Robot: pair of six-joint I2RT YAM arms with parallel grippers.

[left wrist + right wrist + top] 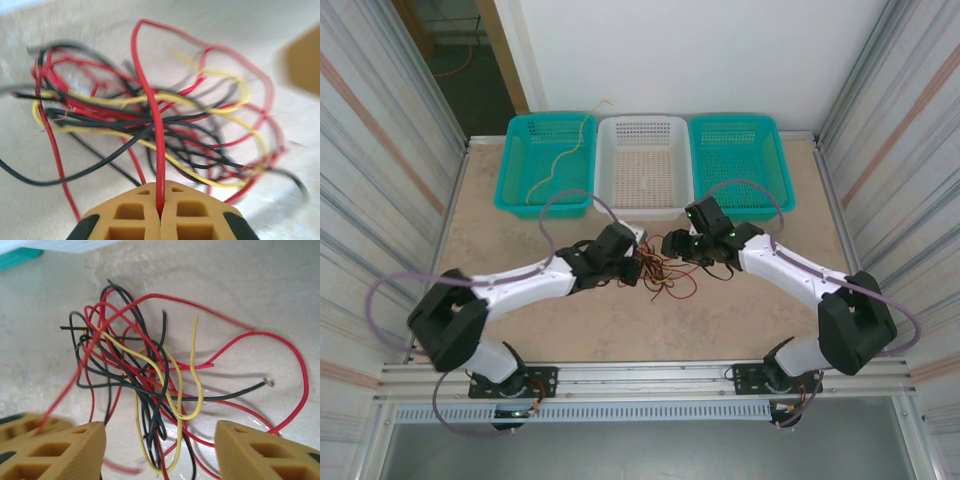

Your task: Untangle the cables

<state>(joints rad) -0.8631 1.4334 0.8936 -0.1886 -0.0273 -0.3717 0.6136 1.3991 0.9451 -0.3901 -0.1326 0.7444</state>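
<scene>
**noob_q:** So how far along is the untangling rn?

**wirefan:** Barely started imo. Most of the cables [662, 275] are one knotted clump mid-table [520, 330], right between the two arms. Red, black and yellow strands are looped thru each other. One tan cable [558, 160] lies well apart in the left teal basket [506, 180], so prob that one's sorted already.

**noob_q:** Grippers doing anything?

**wirefan:** Left gripper [160, 202] has its fingers pinched fully together on a single red wire [152, 115] that runs up out of the clump. Right gripper [160, 440] has its fingers spread wide, straddling the near edge of the pile w/ nothing gripped.

**noob_q:** And what's left?

**wirefan:** Pretty much everything, tbh. That red one isn't free yet, it crosses under and over a bunch of others. After that it's every other strand, one by one. Loops overlap a lot, so I'd guess pulling on one drags the whole clump along unless the other side pins it.
</scene>
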